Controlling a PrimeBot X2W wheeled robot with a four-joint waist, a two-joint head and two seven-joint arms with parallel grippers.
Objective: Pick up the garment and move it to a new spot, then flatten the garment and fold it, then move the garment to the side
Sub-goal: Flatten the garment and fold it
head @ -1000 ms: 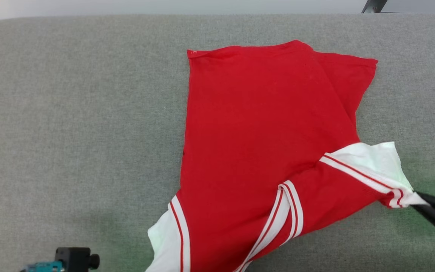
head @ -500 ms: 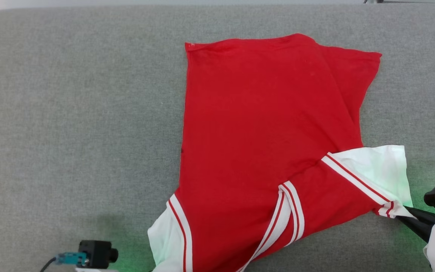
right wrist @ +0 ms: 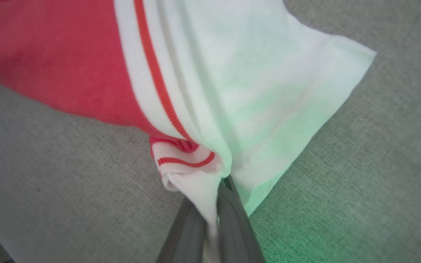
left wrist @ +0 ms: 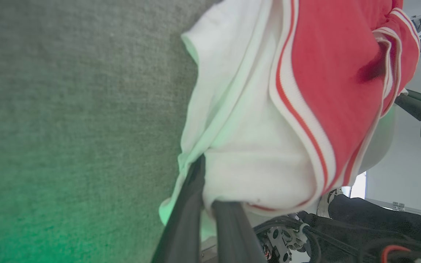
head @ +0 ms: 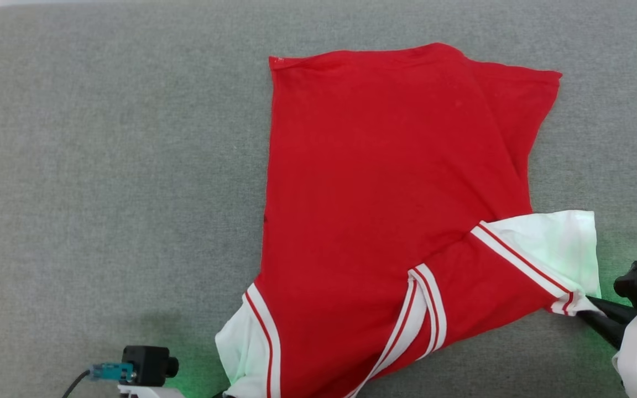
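Closed left fingers (left wrist: 186,226) on one white sleeve end (left wrist: 232,146), closed right fingers (right wrist: 232,219) on the other; garment (head: 385,182) spread, creased, across grey counter (head: 103,166). Risk: uneven pulling, slipping hem from a thin pinch, bunching the cloth.

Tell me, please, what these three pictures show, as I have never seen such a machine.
This is a wheeled robot with two arms, each ending in a two-fingered claw. The overhead picture comes from a camera on its head, looking down on a grey fabric surface. The other two come from cameras on its wrists, looking along each claw's fingers. On the surface lies a red T-shirt with white, striped sleeve ends. The left claw is shut on one white sleeve end, the right claw on the other.
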